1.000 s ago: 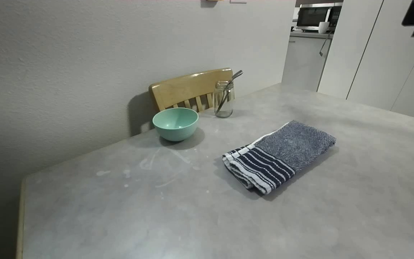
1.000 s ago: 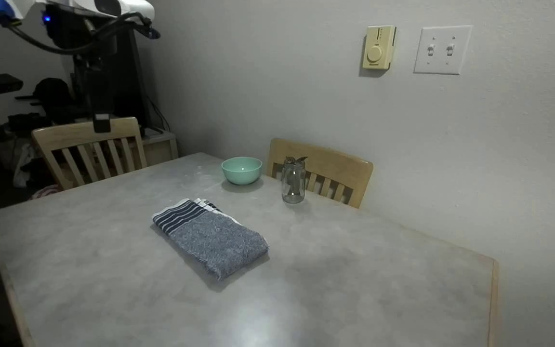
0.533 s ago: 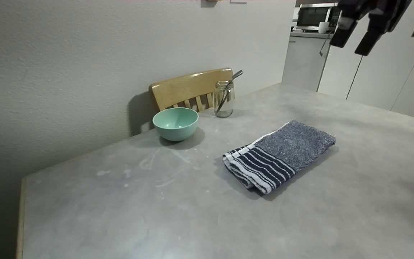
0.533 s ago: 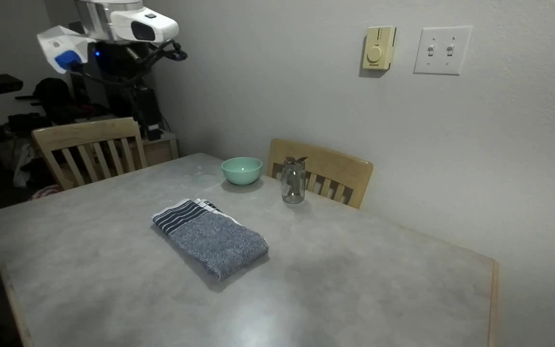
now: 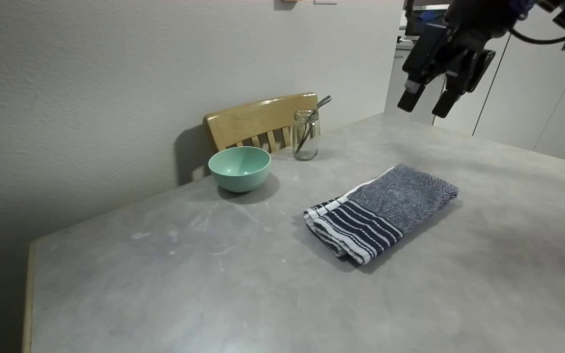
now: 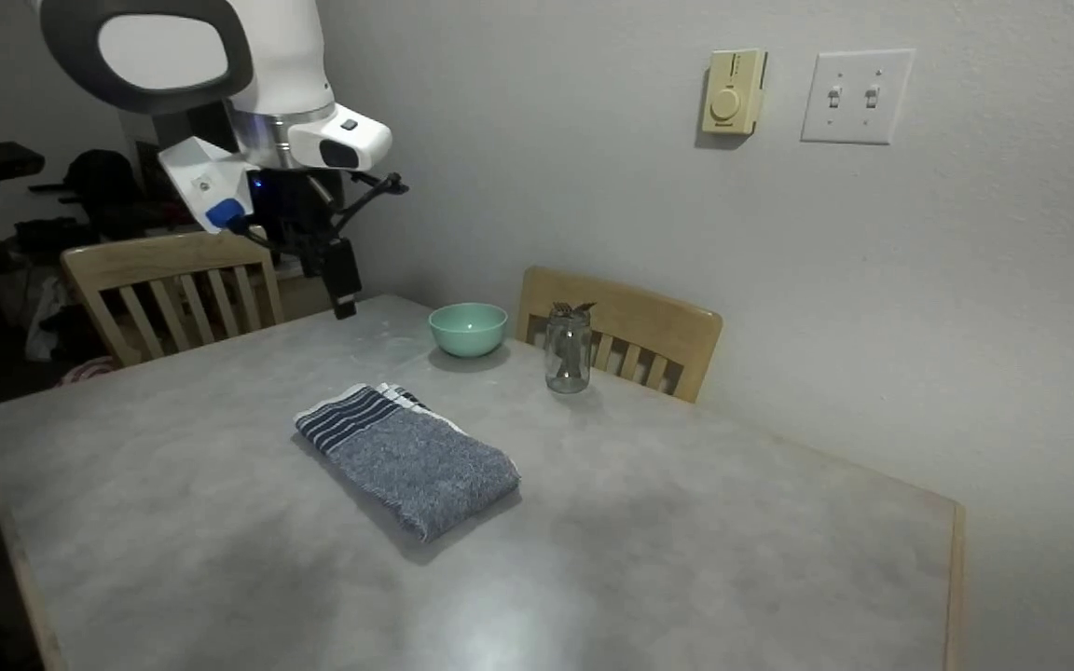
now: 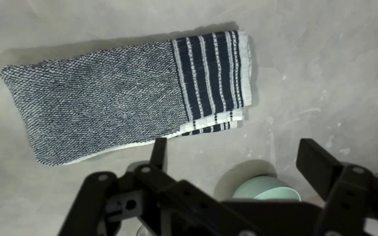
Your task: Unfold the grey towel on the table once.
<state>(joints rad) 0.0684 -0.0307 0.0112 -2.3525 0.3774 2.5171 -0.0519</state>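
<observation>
Pale, lightly textured wall (image 6: pixel 537 186) in dim light.
In an exterior view, a beige thermostat (image 6: pixel 733 91) is mounted just beside a white plate (image 6: pixel 858 126) with 2 switches (image 6: pixel 872 96). Lower down, a slat-backed wooden chair (image 6: pixel 644 308) stands close to the wall; nearer the left edge, a 2nd chair (image 6: pixel 145 259) stands before a dark, cluttered area (image 6: pixel 99 182) too murky to make out. In an exterior view, tall white panels (image 5: pixel 542 108) rise past the wall's end, and a shadow (image 5: pixel 189 152) lies on the wall beside the chair there.
</observation>
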